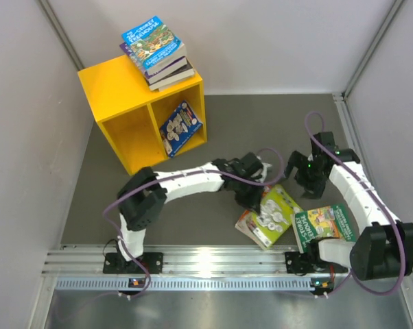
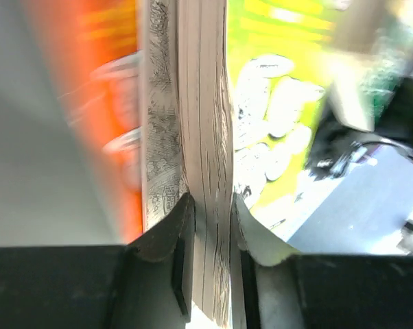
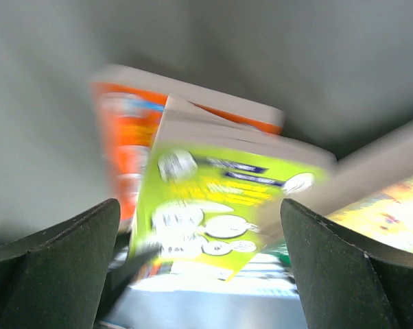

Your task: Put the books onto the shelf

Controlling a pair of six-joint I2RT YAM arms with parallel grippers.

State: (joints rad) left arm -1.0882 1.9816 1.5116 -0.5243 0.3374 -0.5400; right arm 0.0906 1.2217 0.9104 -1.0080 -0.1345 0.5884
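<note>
Top view first. The left gripper (image 1: 256,194) is mostly buried under its own wrist and cable, so I can't read its jaws from up here. The orange book (image 1: 246,226) is nearly all covered by the lime book (image 1: 278,209) lying on top of it; only an edge pokes out. The left arm stretches low across the table (image 1: 248,130) to the right, with its wrist at the lime book's left side. The right arm is folded up, and the right gripper (image 1: 307,179) points down near that book's far corner. A green book (image 1: 324,226) lies flat just beside the lime one, partly under the right arm. The yellow shelf (image 1: 114,86) sits at the far left with a stack of books (image 1: 157,51) on its roof and a blue book (image 1: 181,127) leaning in the right compartment.

Left wrist view is super blurry. Still, the left gripper (image 2: 210,253) is clearly pinched onto the lime book (image 2: 275,103), with the fingers (image 2: 172,240) pressed either side of its page block. The orange book (image 2: 117,103) is just a smear on the left.

Right wrist view is blurry too. The right gripper (image 3: 199,205) has its fingers (image 3: 62,260) spread wide, gripping nothing. The lime book (image 3: 220,199) sits tilted over the orange book (image 3: 121,137) beyond them. The green book (image 3: 392,219) is cut off at the right edge.
</note>
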